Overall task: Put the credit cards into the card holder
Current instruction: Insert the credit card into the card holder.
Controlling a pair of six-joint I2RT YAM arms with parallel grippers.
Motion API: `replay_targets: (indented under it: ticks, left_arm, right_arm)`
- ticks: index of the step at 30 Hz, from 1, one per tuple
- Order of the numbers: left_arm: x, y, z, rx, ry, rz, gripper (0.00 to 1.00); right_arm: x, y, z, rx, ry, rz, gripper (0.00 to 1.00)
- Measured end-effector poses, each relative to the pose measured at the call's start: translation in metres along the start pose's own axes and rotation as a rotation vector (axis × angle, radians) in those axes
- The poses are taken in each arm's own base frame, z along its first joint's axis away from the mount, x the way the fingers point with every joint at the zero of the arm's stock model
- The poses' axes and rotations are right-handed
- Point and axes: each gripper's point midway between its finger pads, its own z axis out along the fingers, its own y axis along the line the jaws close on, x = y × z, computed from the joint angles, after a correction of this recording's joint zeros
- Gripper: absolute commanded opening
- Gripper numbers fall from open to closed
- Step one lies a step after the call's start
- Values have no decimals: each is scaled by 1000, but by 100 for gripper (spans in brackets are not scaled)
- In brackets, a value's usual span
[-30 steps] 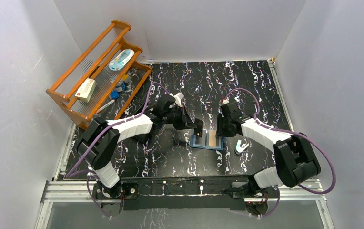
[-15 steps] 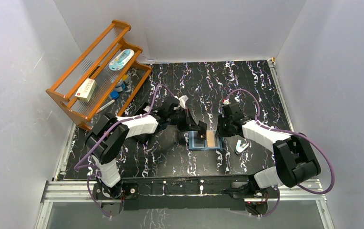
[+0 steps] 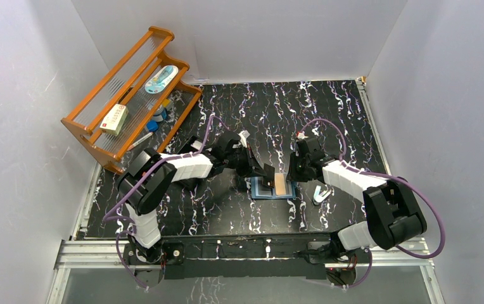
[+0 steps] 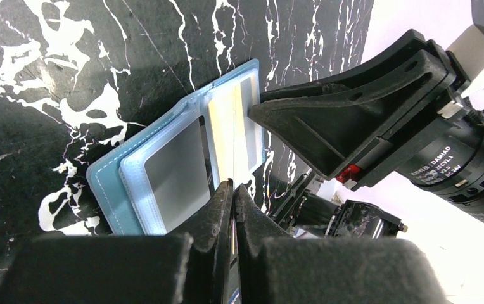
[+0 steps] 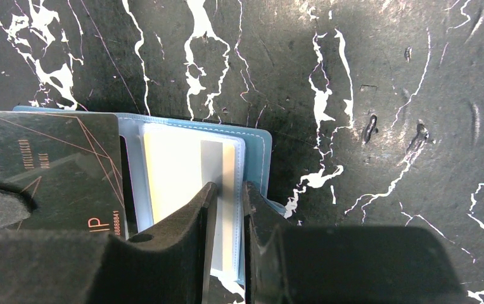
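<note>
The card holder [image 4: 163, 168] lies open and flat on the table [image 3: 328, 114], between the two arms. A pale card [image 5: 170, 171] already sits in a sleeve on its right page. The left gripper [image 4: 232, 187] is clamped tight on a dark card [image 5: 56, 164], held on edge above the open pages. I'd say it is not yet in a sleeve, so that one is left to seat. The right gripper [image 5: 227, 190] rests on the right page with its fingers a narrow gap apart; whether they pinch the sleeve I cannot tell. I see no other loose cards. Room is tight, with both grippers crowding the holder, close to each other. A small white thing [image 3: 320, 194] lies just right of it. The wooden rack [image 3: 132, 95] stands well apart at the far left.
</note>
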Motion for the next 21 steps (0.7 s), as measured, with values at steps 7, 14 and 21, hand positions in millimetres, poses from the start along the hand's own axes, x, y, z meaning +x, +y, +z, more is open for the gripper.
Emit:
replay_targets:
  ticks: [7,14,21]
  left_arm:
    - [11,8,2,-35,14,-51,0]
    - [22,18,9,-74,44,-78,0]
    - [25,23,12,-88,51,-98,0]
  right_arm:
    - [0,0,0,-1,-3,0,27]
    - [0,0,0,-1,-3,0,27]
    - [0,0,0,-1,-3,0,28]
